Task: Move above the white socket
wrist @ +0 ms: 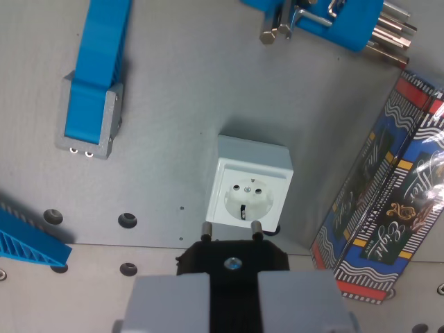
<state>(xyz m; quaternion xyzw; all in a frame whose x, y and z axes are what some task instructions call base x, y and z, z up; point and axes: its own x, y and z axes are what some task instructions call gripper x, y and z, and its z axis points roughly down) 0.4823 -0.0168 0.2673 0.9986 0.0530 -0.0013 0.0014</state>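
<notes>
The pincer [232,232] sat at the bottom centre of the wrist view, gripping a black plug [232,260] between its 2 grey fingers [170,302]. The plug's 2 metal pins [206,229] pointed away from the camera toward the white socket [248,191].

The white socket stood just beyond the pincer, its near edge right at the tips of the pins. It was a square box with a round recess in its face, and inside that recess 2 small dark holes and a dark slot were visible. Whether the pins touched the socket could not be told.

To the wrist view's right of the pincer, a patterned carton [385,201] in dark blue, red and yellow lay tilted, near the socket but apart from it. Its contents were hidden.

Farther beyond the pincer, to the wrist view's left, a blue bar sat in a grey metal bracket [90,125]. At the far top, to the right, a blue holder [347,21] carried several metal bits. Close on the pincer's left, a blue ribbed piece [28,243] reached in from the frame edge.

All of it rested on a grey metal desk [194,83] with round holes and a seam running across near the pincer.
</notes>
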